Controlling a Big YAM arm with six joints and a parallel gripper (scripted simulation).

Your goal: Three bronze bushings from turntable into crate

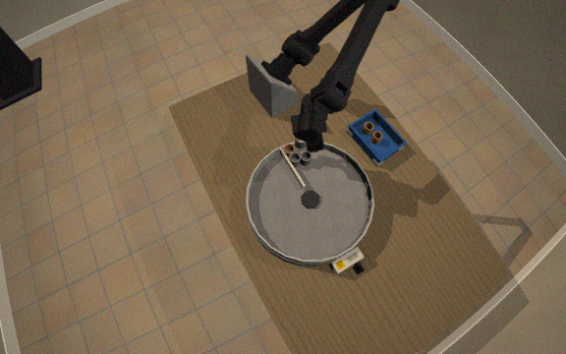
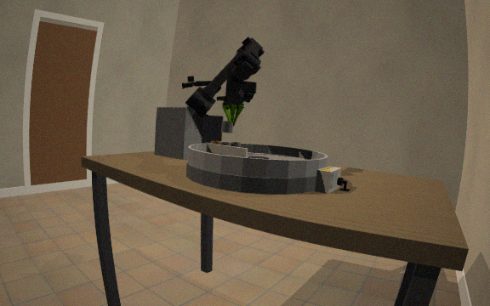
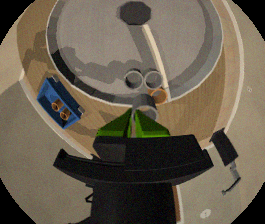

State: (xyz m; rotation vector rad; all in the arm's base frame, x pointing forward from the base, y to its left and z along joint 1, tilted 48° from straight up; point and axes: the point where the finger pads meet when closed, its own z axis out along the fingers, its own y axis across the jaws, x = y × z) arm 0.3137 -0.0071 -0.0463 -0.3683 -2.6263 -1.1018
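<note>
My gripper (image 2: 231,123) (image 3: 133,111) is shut on a grey bushing (image 1: 301,145) (image 2: 227,127) (image 3: 145,112), by its wall, and holds it above the turntable's near-base rim. On the turntable (image 1: 312,231) (image 2: 253,170) (image 3: 93,45), a bronze bushing (image 1: 289,148) (image 3: 158,96) stands at the end of the pale divider, by the rim. Two grey bushings stand beside it, one (image 1: 295,157) (image 3: 153,80) nearer the divider and one (image 1: 306,157) (image 3: 133,79) farther from it. Two bronze bushings, one (image 1: 368,128) and another (image 1: 376,137), stand in the blue crate (image 1: 377,153) (image 3: 45,95).
The pale divider (image 1: 293,167) (image 2: 228,150) (image 3: 156,55) runs from the turntable's rim towards its dark hub (image 1: 311,200) (image 3: 135,13). A raised wall rings the turntable. A white control box (image 1: 348,261) (image 2: 329,180) sits at its outer side. A grey block (image 1: 269,88) (image 2: 176,132) stands by the arm.
</note>
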